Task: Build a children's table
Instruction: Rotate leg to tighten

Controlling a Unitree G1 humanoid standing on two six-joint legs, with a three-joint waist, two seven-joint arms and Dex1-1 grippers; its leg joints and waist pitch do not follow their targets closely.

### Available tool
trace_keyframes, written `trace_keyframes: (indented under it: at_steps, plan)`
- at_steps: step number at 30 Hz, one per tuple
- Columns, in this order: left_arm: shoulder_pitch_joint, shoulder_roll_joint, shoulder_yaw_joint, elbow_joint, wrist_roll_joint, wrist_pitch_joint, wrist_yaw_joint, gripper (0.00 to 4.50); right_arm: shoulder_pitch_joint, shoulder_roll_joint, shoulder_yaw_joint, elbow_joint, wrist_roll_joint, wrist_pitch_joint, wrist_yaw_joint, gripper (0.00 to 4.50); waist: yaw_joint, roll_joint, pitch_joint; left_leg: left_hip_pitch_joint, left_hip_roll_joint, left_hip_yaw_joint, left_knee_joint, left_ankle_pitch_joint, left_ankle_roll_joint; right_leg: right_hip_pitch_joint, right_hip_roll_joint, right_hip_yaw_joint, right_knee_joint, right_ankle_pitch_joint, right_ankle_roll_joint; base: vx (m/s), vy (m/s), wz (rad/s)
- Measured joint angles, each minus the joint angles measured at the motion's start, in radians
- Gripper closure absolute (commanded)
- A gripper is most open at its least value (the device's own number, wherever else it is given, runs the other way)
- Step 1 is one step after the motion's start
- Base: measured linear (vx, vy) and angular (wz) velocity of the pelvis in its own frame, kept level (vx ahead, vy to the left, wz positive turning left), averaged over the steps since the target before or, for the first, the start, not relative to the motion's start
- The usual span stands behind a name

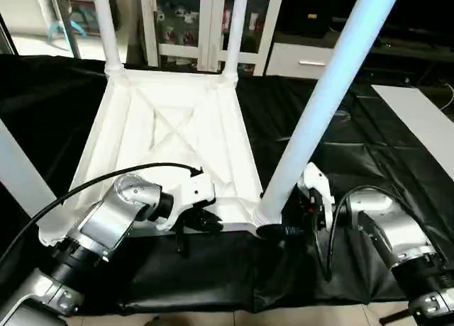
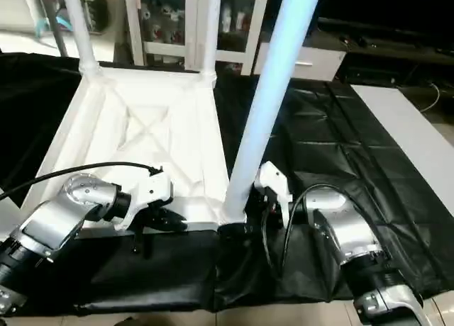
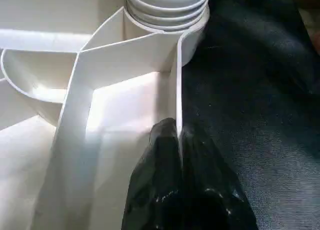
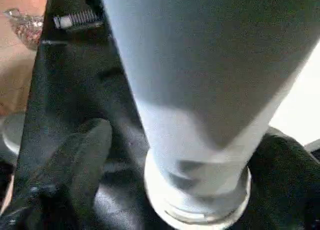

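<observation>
On the black cloth [image 1: 397, 170] lies the white table top [image 1: 170, 135], turned with its X-ribbed underside up. I take this top as my landmark. At its two far corners two white legs [image 1: 105, 25] stand upright in their round sockets. At its near right corner a third leg [image 1: 323, 103] rises from the socket, and it leans a little to the right, away from the top. Near the left side of the top a further white tube [image 1: 21, 171] crosses the picture edge; I cannot tell where its lower end sits.

My left gripper [image 1: 201, 221] is at the near rim of the top, a little to the left of the near right corner. Its black fingers [image 3: 165, 160] are pressed together on the thin rim wall, one finger inside the top and one outside on the cloth side.

My right gripper [image 2: 245, 230] is at the near right corner, at the base of the third leg. Its fingers [image 4: 82, 155] are spread, one on each side of the leg just above the socket. I cannot tell if they touch the tube.

Beyond the far edge of the top stands a white cabinet [image 1: 213, 28] with glass doors.
</observation>
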State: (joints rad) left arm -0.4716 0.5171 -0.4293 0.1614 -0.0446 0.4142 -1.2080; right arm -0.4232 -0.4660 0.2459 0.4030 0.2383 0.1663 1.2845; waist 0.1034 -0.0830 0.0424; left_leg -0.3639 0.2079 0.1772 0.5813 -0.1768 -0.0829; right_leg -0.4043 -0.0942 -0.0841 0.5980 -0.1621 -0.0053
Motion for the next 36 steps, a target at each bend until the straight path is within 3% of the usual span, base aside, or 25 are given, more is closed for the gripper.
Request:
trace_keyframes:
  at_steps: [13,22,26,30,34,36]
  plan:
    - [0.0,0.001,0.0,0.0,0.001,0.002,0.0,4.5,-0.03,0.006,0.01,0.075,-0.049,-0.073,-0.009,1.75,0.0,0.0,0.0,0.0,0.0,-0.001,0.002,0.0,0.0,0.0,0.0,0.0,0.003,0.0,0.001,0.0,0.0,0.0]
    - [0.0,0.005,0.0,0.0,0.004,0.003,0.0,4.5,-0.041,0.015,0.015,0.102,-0.055,-0.101,-0.012,1.94,-0.005,-0.001,-0.001,0.001,0.0,-0.002,0.003,0.0,0.0,0.001,0.0,0.0,0.004,0.0,0.001,0.0,0.0,0.0]
    - [0.0,0.007,0.0,0.01,0.011,0.006,0.005,4.5,-0.041,0.037,0.013,0.125,-0.058,-0.113,-0.041,1.94,-0.014,-0.004,-0.003,0.008,0.0,-0.002,0.003,0.0,0.0,0.007,0.0,0.0,0.004,-0.003,0.006,0.0,0.0,0.0]
    - [-0.011,-0.031,0.019,0.048,0.035,0.026,0.077,4.5,-0.044,0.101,-0.04,0.181,-0.056,-0.087,-0.162,1.95,-0.023,-0.005,-0.004,0.013,0.0,-0.003,0.004,0.0,0.0,0.009,0.0,0.0,0.003,-0.004,0.007,-0.013,0.001,-0.02]
    - [-0.061,-0.159,0.058,0.155,0.064,0.073,0.258,4.5,-0.065,0.206,-0.125,0.24,-0.053,-0.018,-0.442,1.96,-0.048,-0.002,-0.002,0.013,-0.001,-0.01,0.006,0.0,0.0,0.011,0.0,-0.01,-0.01,-0.004,0.007,-0.046,0.009,-0.06]
    - [-0.098,-0.236,0.076,0.215,0.079,0.116,0.375,4.5,-0.099,0.269,-0.173,0.269,-0.058,0.025,-0.638,1.96,-0.063,0.006,0.003,0.013,-0.001,-0.017,0.005,0.0,0.0,0.015,0.0,-0.02,-0.025,-0.005,0.007,-0.087,0.037,-0.15]
